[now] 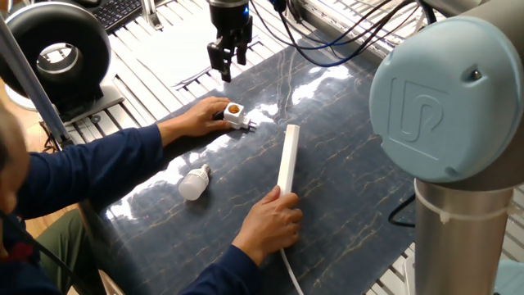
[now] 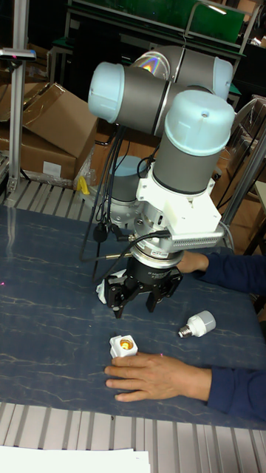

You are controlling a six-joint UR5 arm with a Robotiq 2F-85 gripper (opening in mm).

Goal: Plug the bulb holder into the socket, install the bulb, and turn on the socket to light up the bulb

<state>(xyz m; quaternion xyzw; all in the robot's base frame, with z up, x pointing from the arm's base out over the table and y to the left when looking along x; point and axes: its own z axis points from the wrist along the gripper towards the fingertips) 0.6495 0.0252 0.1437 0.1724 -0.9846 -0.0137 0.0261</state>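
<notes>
The bulb holder (image 1: 235,113) (image 2: 124,345), a small white cube with an orange opening facing up, lies on the dark mat under a person's hand (image 1: 196,117). My gripper (image 1: 223,69) (image 2: 135,304) hangs open and empty above the mat, just behind the holder and apart from it. The socket (image 1: 288,157), a long white strip, lies right of the holder, and the person's other hand (image 1: 274,223) rests on its near end. The bulb (image 1: 193,182) (image 2: 197,324) lies on its side on the mat. In the tall fixed view the arm hides most of the socket.
The person's blue-sleeved arms (image 1: 98,164) reach across the left and front of the mat (image 1: 344,164). A black round device (image 1: 57,53) stands at the back left. Cables (image 1: 327,37) hang behind the gripper. The arm's large joint (image 1: 446,98) fills the right foreground.
</notes>
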